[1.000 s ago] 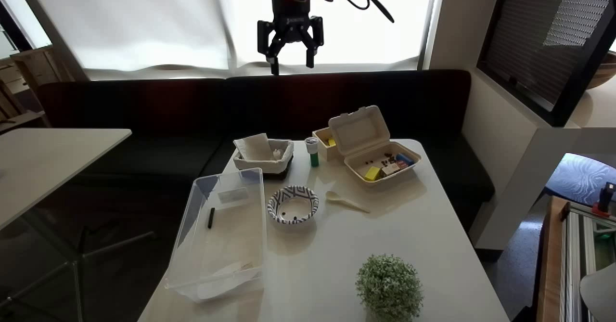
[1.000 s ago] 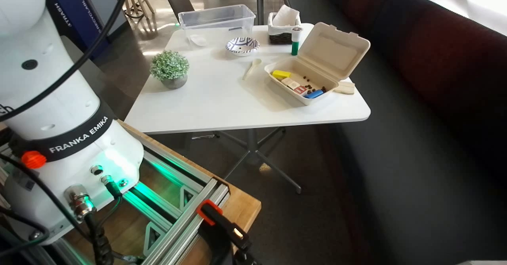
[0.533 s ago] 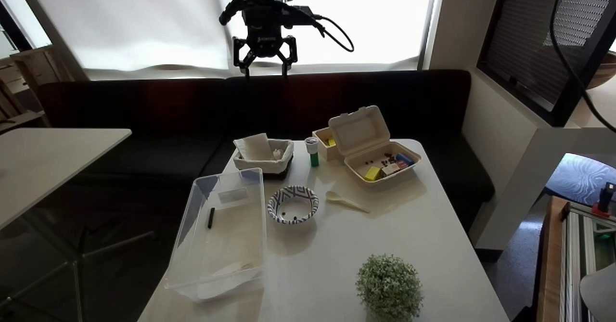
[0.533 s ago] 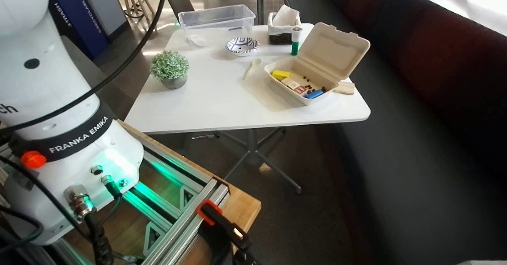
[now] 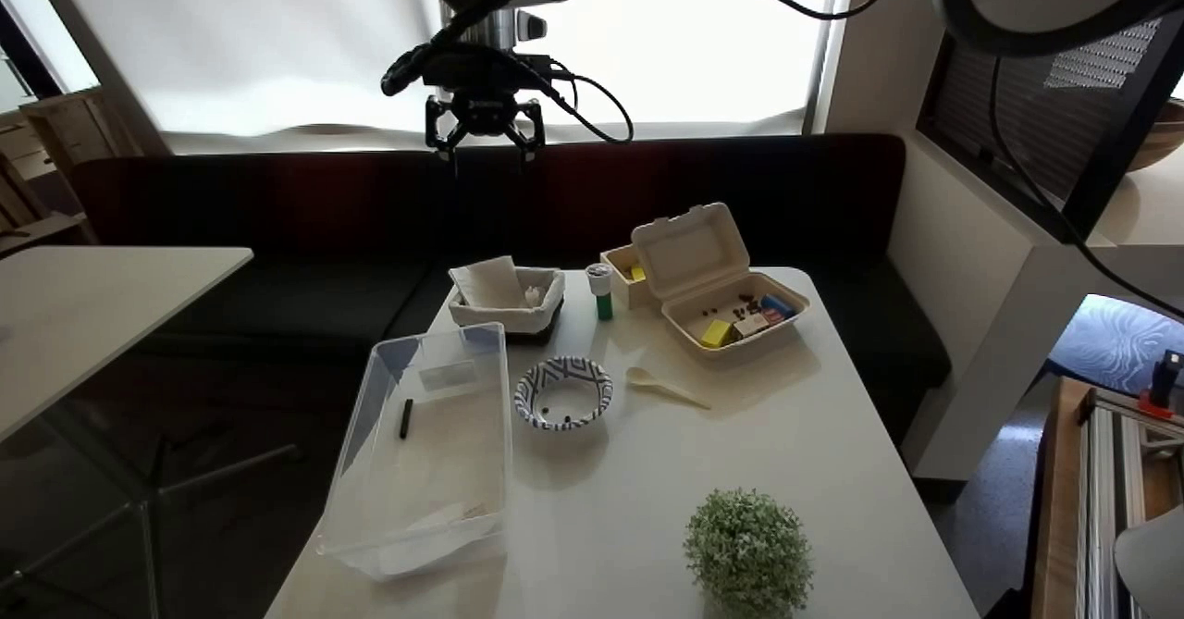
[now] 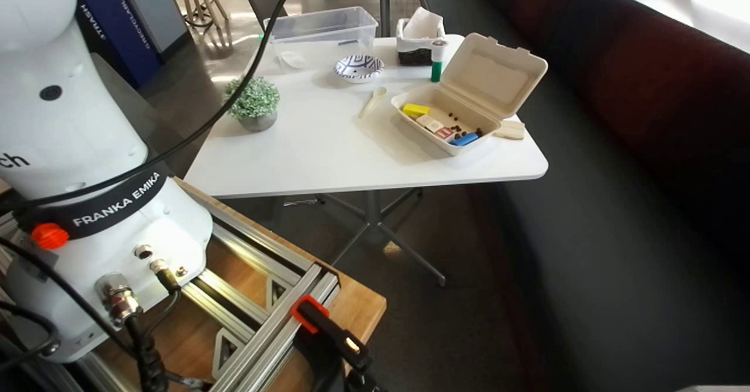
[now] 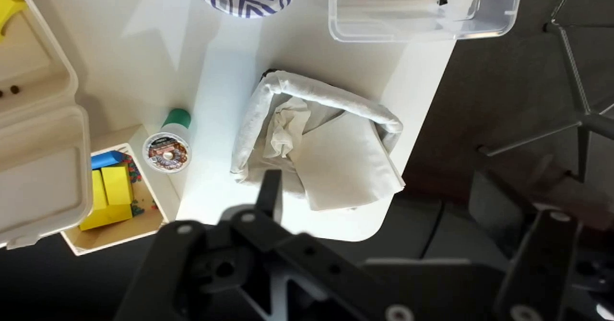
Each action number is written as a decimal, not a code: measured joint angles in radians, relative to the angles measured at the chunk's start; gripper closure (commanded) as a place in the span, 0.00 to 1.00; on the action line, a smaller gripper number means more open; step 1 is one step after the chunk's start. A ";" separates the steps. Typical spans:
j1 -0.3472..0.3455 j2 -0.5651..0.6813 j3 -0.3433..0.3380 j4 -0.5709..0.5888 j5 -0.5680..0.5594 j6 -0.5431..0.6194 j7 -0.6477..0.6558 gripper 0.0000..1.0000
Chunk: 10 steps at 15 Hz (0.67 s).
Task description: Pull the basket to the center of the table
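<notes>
The basket (image 5: 511, 321) is small, with a dark woven outside and a white cloth lining; it stands at a far corner of the white table (image 5: 601, 526). It also shows in an exterior view (image 6: 415, 57) and in the wrist view (image 7: 331, 93). A folded napkin and a crumpled tissue lie in it. My gripper (image 5: 487, 164) is open and empty, above and apart from the basket. In the wrist view its fingers (image 7: 376, 182) are wide apart, over the table's corner and the dark bench, with the left fingertip overlapping the basket's near side.
A clear plastic bin (image 5: 416, 471) and a patterned bowl (image 5: 563, 395) stand close to the basket. A green-and-white tube (image 5: 601, 293) stands beside it. A beige takeout box (image 5: 731, 318), a spoon (image 5: 664, 388) and a plant (image 5: 747, 550) are also on the table.
In an exterior view my gripper has moved left and come lower, toward the space above the basket, and more of the arm shows. The green light at the robot base has gone. The basket has not moved.
</notes>
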 measured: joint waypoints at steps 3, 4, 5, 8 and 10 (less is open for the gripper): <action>0.000 0.007 0.000 0.017 0.001 -0.003 0.005 0.00; 0.000 0.007 0.000 0.018 0.001 -0.003 0.006 0.00; 0.000 0.007 0.000 0.018 0.001 -0.003 0.006 0.00; -0.002 0.031 -0.013 0.033 0.000 -0.002 0.061 0.00; -0.003 0.076 -0.025 0.066 -0.001 0.003 0.113 0.00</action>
